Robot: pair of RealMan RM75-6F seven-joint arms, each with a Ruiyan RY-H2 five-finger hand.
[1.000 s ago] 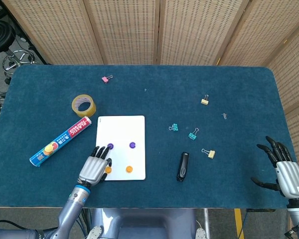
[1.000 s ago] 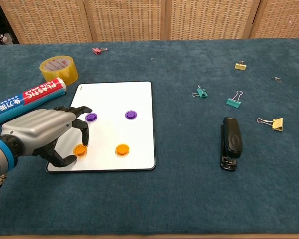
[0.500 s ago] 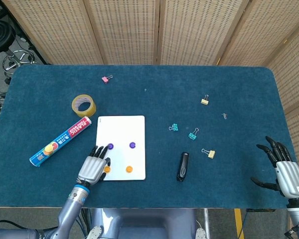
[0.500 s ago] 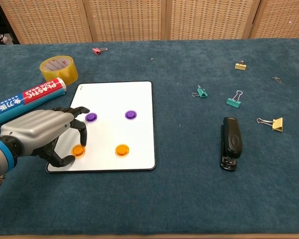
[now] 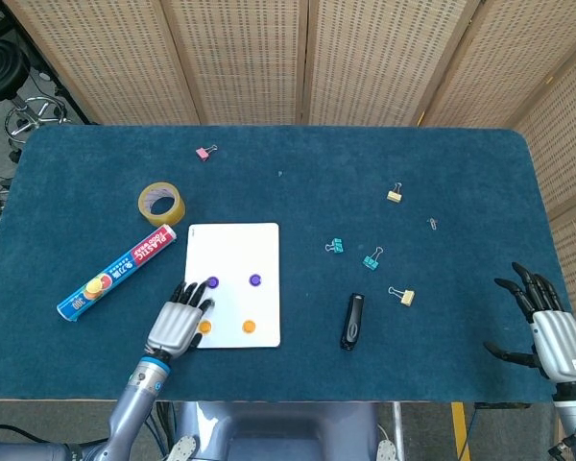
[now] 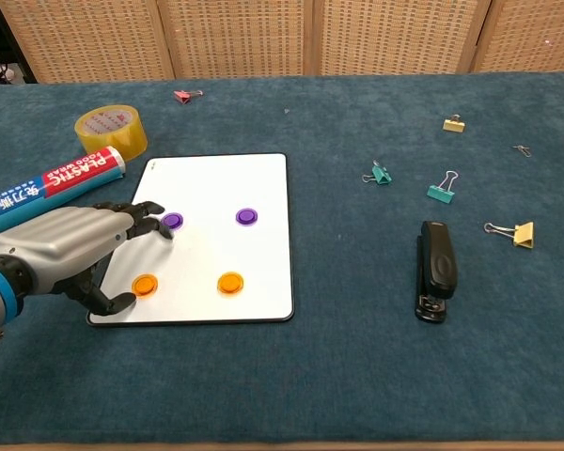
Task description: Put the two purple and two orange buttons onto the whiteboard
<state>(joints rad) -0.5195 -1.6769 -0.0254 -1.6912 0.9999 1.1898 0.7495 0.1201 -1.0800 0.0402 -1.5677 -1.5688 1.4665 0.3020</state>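
Now all 4 buttons lie on the whiteboard (image 6: 216,178), so the task looks finished or very near to finished. The 2 purple buttons sit in the upper row: the left purple button (image 6: 172,221) and the right purple button (image 6: 247,217). Under them are the left orange button (image 6: 145,284) and the right orange button (image 6: 230,282). The 4 make a rough square on the near half of the board, probably because this part is easiest to reach for the left hand (image 6: 70,249).

That hand hovers over the near left corner of the board. Its fingers are spread and a little curled, and it holds nothing. The fingertips are just beside the left purple button, and the left orange button lies free, between the fingers and the thumb. I judge the hand has let go and can go away.

The right hand (image 5: 547,331) is well apart, near the right edge of the table (image 5: 461,173), with the fingers spread and empty, so it takes no part.

No container is on the table. Only the whiteboard carries things, and it carries just the 4 buttons.
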